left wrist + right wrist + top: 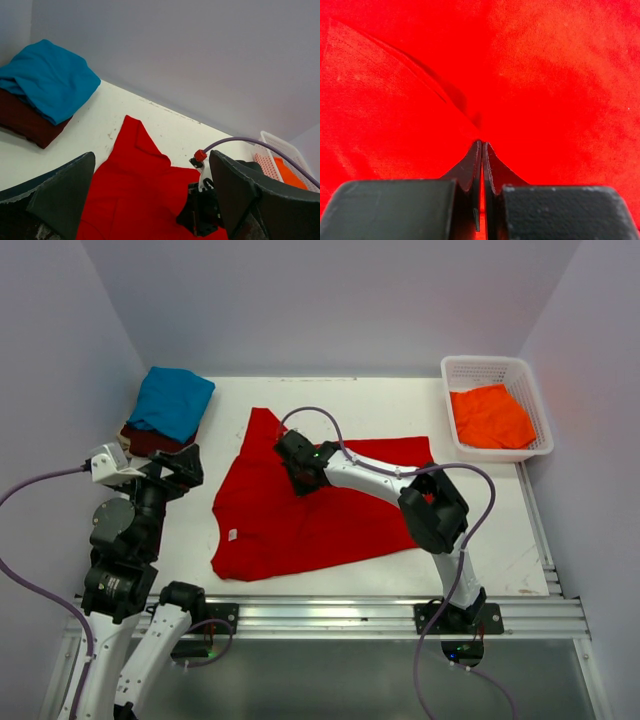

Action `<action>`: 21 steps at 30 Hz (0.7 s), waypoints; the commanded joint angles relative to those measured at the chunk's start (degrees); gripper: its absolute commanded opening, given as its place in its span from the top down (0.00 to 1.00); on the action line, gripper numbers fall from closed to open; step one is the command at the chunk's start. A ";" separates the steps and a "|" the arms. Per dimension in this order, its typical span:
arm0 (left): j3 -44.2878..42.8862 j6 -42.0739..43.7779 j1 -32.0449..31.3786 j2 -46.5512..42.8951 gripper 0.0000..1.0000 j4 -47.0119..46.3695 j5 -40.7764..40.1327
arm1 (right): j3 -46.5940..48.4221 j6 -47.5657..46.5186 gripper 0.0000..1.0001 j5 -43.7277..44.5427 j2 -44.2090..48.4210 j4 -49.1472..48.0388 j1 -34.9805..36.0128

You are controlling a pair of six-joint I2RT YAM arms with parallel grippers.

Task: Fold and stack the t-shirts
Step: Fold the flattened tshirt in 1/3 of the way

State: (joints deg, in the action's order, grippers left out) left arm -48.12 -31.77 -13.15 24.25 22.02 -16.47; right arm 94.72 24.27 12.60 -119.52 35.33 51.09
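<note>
A bright red t-shirt [300, 520] [135, 185] [545, 75] lies spread in the middle of the table, with one corner pointing to the back. My right gripper [292, 455] [481, 143] is low on its upper part, jaws shut, and a crease in the cloth runs straight into the tips. At the back left a folded teal t-shirt [172, 400] [47, 80] rests on a folded maroon t-shirt [150, 442] [22, 122]. An orange t-shirt [490, 417] [292, 175] lies crumpled in the basket. My left gripper [185, 465] [152, 155] hovers wide open and holds nothing, left of the red shirt.
The white lattice basket [497, 365] [267, 137] stands at the back right corner. Pale walls close the table on three sides. A metal rail [350, 612] runs along the near edge. The right arm's purple cable [320, 412] loops over the red shirt.
</note>
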 commanded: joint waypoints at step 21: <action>7.94 2.86 0.31 9.68 0.73 2.15 29.47 | -17.01 2.71 0.41 7.43 23.53 -5.36 0.06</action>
State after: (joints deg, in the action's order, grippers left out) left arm -44.12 -30.00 -13.13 33.12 21.98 2.66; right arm 79.42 25.80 15.53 -102.80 32.47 51.09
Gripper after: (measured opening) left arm 0.334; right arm 0.601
